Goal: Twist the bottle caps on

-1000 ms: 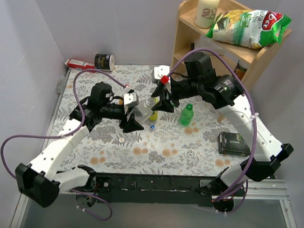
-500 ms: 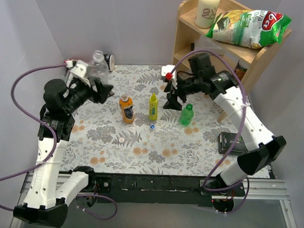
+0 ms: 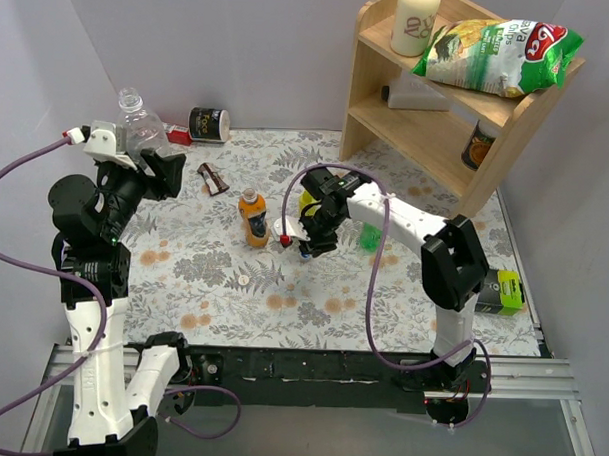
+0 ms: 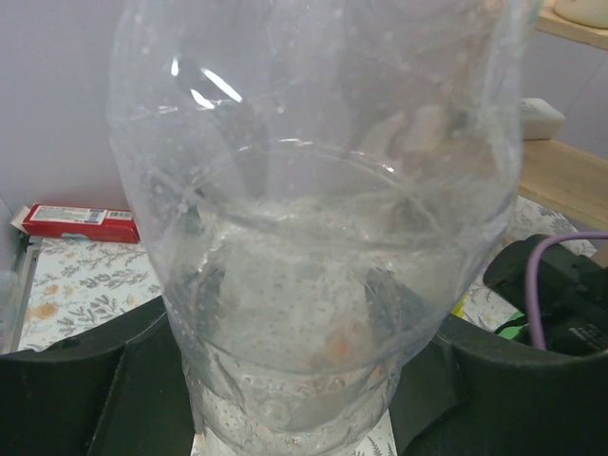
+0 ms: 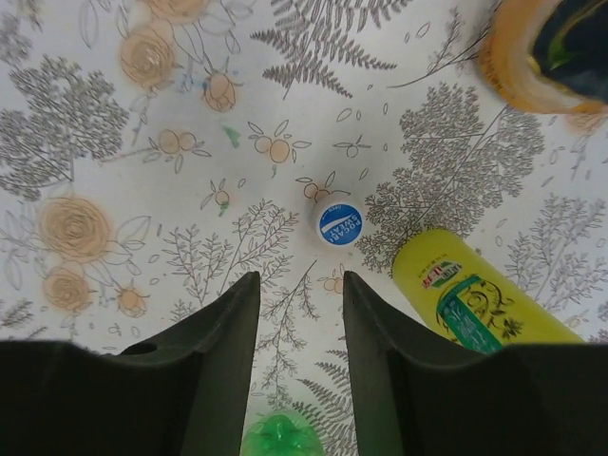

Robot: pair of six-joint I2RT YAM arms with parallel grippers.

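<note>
I was at the cap-fetching step, with nothing screwed on yet as far as I could judge. The left fingers (image 4: 95, 380) were closed around the lower body of the clear bottle (image 3: 136, 122), holding it upright and well above the counter (image 3: 382, 301) at the far left. Its neck looked bare in the top view.

The right fingers (image 5: 214, 361) were parted to a moderate gap with nothing between them, pointing down near the middle of the counter. In the right wrist view the blue cap (image 5: 339, 223) lay flat on the print at about 1 o'clock from that gap and clear of both tips. The yellow bottle (image 5: 475, 304) lay close at the cap's 4 o'clock. The orange bottle (image 3: 253, 216) stood at the right arm's 9 o'clock, and the white cap (image 3: 241, 281) sat at that bottle's 6 o'clock.

As I read it, the next move called for nudging the right fingers toward 1 o'clock to centre the cap, then lowering and closing. The yellow bottle left little room on that side. I could not tell which bottle the blue cap fits.
</note>
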